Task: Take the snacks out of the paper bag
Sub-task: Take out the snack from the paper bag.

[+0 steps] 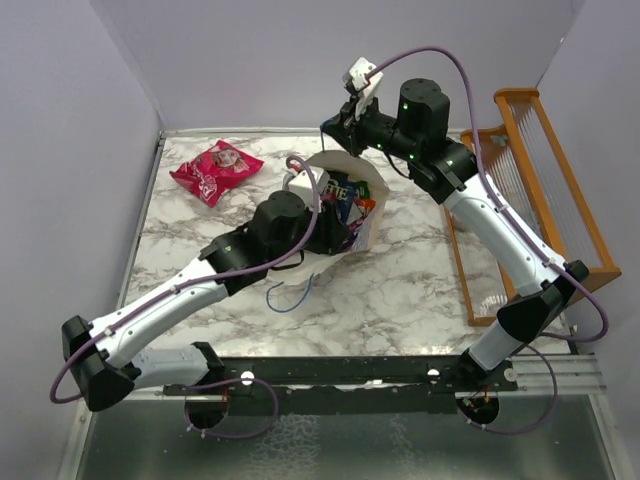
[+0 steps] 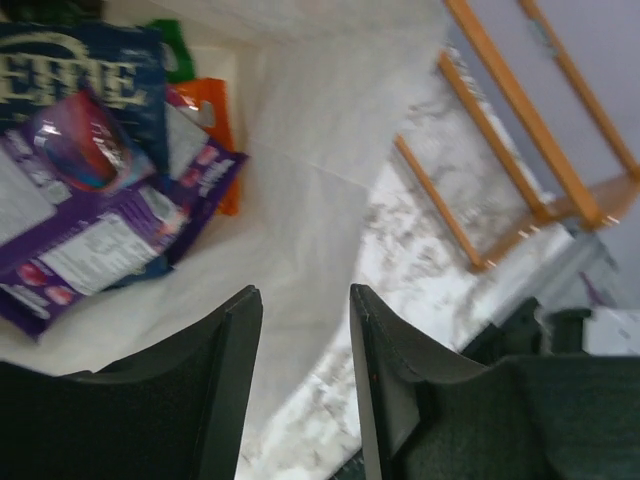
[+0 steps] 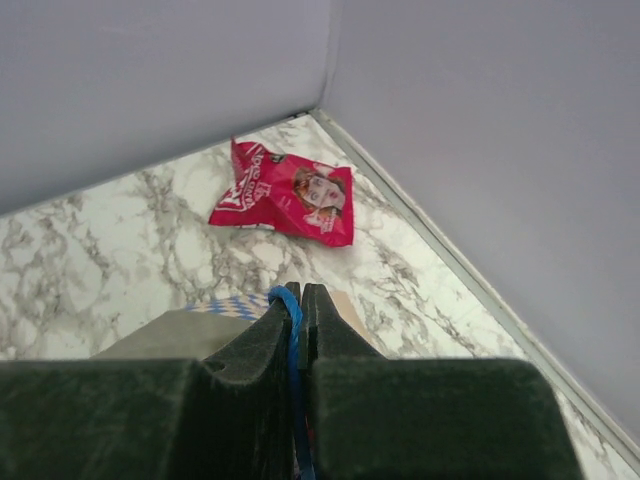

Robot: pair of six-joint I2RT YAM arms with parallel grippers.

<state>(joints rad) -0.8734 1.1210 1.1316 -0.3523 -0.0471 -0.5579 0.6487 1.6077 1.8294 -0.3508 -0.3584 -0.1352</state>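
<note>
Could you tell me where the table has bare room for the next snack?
Bare marble tabletop lies between the cream paper bag and the orange wooden rack, also just nearer than the pink-red packet. The bag's mouth is crowded.

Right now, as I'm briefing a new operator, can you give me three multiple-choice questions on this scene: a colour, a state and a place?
1. The cord pinched in the right gripper is: A blue; B orange; C green.
2. The left gripper has its jaws: A apart, nothing between; B shut on the cord; C fully shut, empty.
3. The pink packet lies: A in the left gripper; B on the table, far left corner; C in the right gripper.
Answers: A, blue shows in the closed jaws; A, a clear gap shows; B, it lies on the marble.
</note>
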